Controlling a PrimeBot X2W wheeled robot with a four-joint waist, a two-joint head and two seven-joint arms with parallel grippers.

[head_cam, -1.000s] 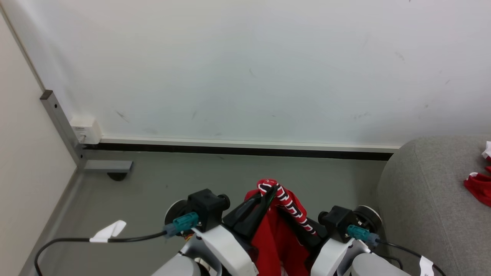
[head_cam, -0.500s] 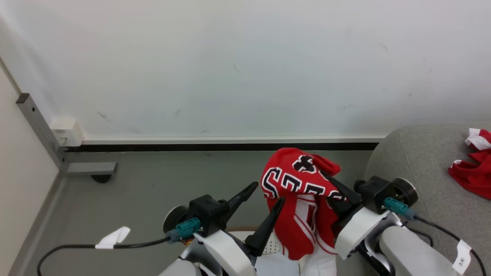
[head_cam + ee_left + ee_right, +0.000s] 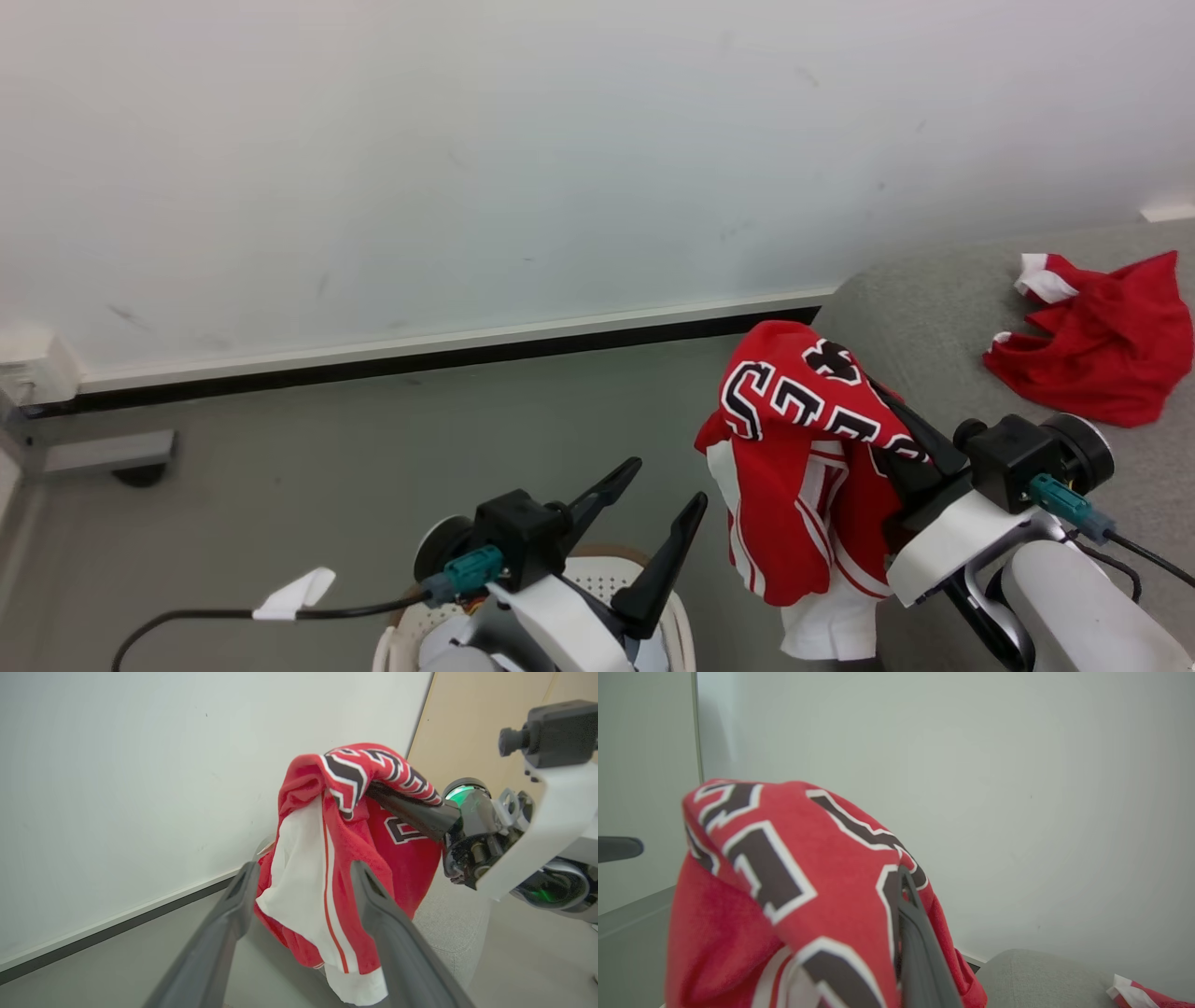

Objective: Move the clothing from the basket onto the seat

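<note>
Broadly, a pale wall [image 3: 467, 140] with a dark skirting strip [image 3: 467, 353] backs the grey floor [image 3: 327, 448]. At the right stands the grey seat [image 3: 934, 308], its rounded corner just behind the raised cloth. Low in the head view, the cream basket [image 3: 597, 571] shows a perforated wall and brown rim beneath the left arm. The red jersey [image 3: 803, 467], with black-and-white lettering and white striped trim, hangs in the air beside the seat's edge, clear of the basket. It is draped over and pinched by the right hand [image 3: 878, 397], whose fingers close into the cloth, tips hidden. A second red and white garment [image 3: 1102, 345] lies crumpled on the seat. The left hand [image 3: 667, 481] is spread wide and empty above the basket.
</note>
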